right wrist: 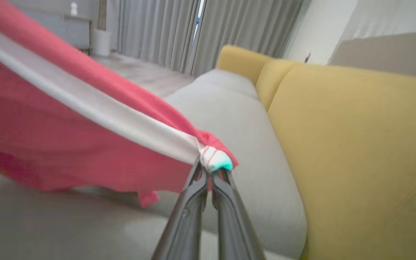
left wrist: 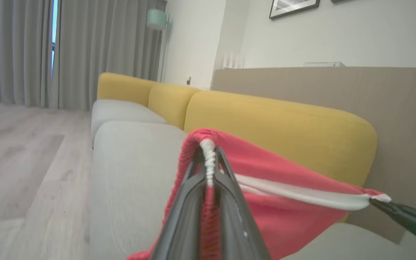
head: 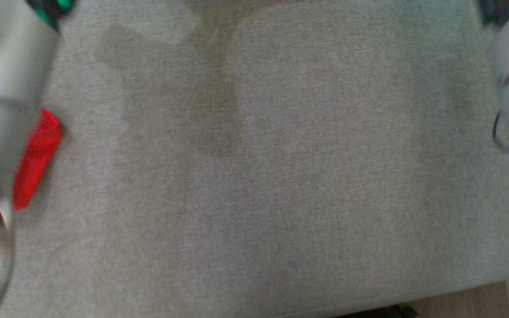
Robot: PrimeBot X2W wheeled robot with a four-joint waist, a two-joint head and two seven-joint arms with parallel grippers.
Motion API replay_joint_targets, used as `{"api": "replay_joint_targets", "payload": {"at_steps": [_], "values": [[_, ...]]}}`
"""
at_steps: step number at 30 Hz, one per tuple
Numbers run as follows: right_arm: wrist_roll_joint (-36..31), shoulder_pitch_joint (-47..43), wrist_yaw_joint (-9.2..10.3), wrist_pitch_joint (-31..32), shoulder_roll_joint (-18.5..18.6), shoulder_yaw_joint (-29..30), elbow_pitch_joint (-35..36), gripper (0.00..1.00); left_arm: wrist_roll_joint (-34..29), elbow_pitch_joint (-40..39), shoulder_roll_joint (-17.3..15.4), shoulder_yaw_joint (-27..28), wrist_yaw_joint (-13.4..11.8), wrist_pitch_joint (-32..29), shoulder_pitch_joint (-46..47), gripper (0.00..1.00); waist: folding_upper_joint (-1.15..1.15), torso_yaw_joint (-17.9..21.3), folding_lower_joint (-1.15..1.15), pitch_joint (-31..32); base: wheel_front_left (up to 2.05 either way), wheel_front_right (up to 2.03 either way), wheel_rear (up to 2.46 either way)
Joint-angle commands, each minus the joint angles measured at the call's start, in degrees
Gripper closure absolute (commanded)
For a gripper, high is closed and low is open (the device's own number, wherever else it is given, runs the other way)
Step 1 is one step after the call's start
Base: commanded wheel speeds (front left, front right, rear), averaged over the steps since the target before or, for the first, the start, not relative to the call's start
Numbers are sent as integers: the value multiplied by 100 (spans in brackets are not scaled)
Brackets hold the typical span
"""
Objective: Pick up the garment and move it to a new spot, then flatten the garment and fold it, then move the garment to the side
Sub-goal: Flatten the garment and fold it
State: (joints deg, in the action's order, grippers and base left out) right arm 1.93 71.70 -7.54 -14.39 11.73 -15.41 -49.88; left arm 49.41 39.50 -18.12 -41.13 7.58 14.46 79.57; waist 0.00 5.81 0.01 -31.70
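The garment (left wrist: 287, 209) is red with a white band, stretched in the air above the grey sofa seat (left wrist: 132, 173). My left gripper (left wrist: 208, 155) is shut on one bunched corner of it. At the right edge of the left wrist view the other gripper's dark tip (left wrist: 403, 216) pinches the white band's far end. In the right wrist view my right gripper (right wrist: 209, 171) is shut on that white corner, and the garment (right wrist: 67, 144) hangs away to the left. The head view shows a red strip of another cloth (head: 38, 159) beside the pale left forearm (head: 2, 88).
The grey sofa seat (head: 281, 176) spreads below in the head view, its front edge at the bottom right beside wood floor (head: 471, 300). Yellow back cushions (right wrist: 356, 144) run along the seat. Wood floor (left wrist: 20, 162) and grey curtains (left wrist: 85, 47) lie beyond the sofa's end.
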Motion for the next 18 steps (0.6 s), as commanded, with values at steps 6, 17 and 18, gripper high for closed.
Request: {"api": "replay_joint_targets", "payload": {"at_steps": [6, 17, 18], "values": [[530, -973, 5, -59, 464, -958, -375, 100, 129, -745, -398, -189, -10, 52, -1246, 100, 0, -210, -1, 345, 0, 0, 0], [2094, -2035, 5, 327, 1451, -2579, 77, 100, -119, -1315, -700, -934, -9, 53, -2882, 100, 0, -334, -1, 1089, 0, 0, 0], [2245, -2135, 5, 389, 1562, -2705, 181, 100, -138, -1355, -713, -961, -9, 53, -3000, 100, 0, -340, -1, 1156, 0, 0, 0]]}}
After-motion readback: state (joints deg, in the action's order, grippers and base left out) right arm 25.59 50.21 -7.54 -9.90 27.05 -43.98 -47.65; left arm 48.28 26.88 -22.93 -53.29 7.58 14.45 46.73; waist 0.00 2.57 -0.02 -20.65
